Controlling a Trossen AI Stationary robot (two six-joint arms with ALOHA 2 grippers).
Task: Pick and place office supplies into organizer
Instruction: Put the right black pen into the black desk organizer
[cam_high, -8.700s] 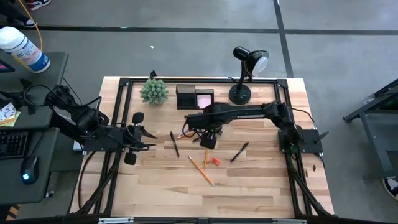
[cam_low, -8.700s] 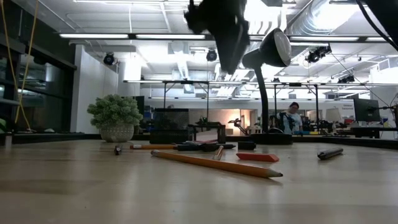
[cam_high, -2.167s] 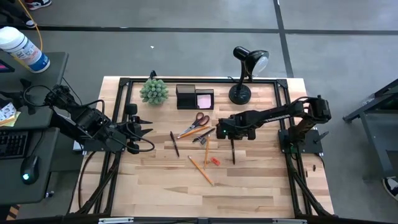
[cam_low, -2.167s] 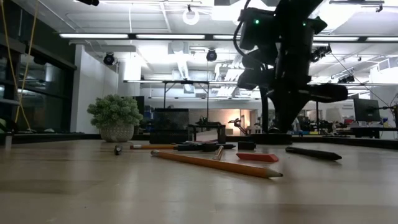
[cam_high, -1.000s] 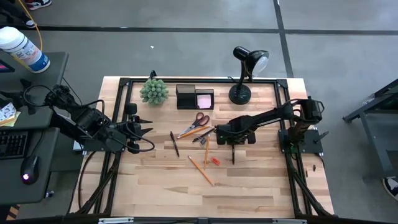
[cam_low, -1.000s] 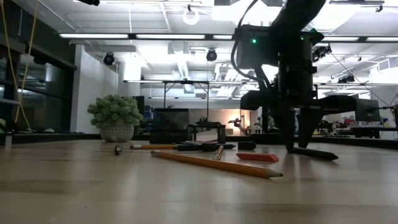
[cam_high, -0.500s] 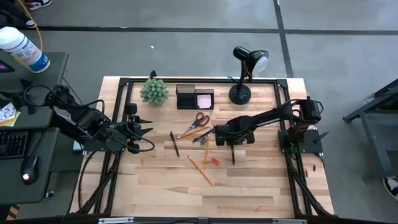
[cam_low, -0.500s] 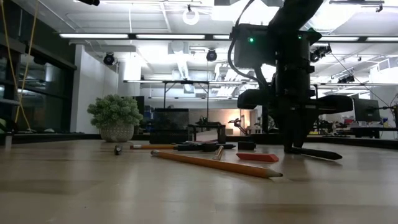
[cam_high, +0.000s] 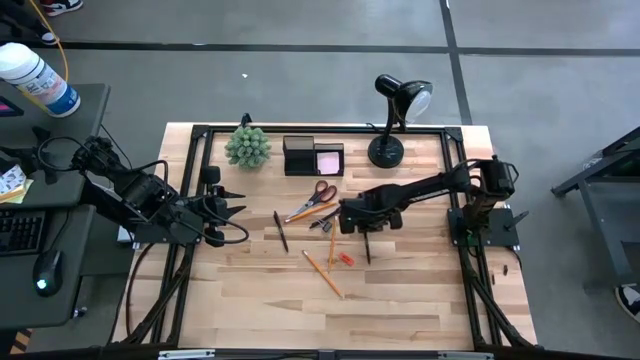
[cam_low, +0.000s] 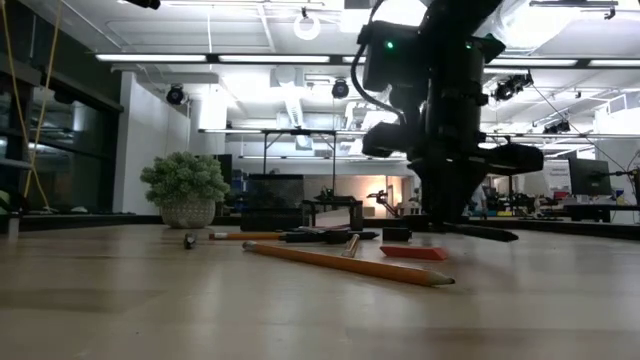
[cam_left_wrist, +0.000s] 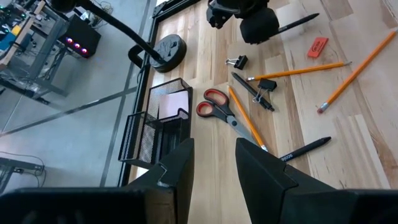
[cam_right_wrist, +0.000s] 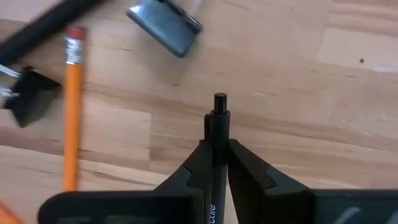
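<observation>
We are in the carry step. Our right hand (cam_high: 365, 228) is closed on a dark pen (cam_high: 367, 245); in the right wrist view the pen (cam_right_wrist: 218, 134) sits pinched between the two fingers, and in the low view it hangs clear of the counter (cam_low: 150, 300).

The mesh organizer (cam_high: 313, 157) stands at the far edge of the counter, between the spiky plant (cam_high: 247, 146) and the lamp base (cam_high: 386, 152), with pink sticky notes (cam_high: 328, 160) in one compartment.

Next, we judge, the pen must travel over the orange-handled scissors (cam_high: 313, 198) to the organizer, tip upright and drop into a free compartment.

Our left hand (cam_high: 232, 213) waits near the counter's left edge, its fingers spread apart. A red eraser (cam_high: 345, 260) and pencils (cam_high: 322, 273) remain loose on the counter.
</observation>
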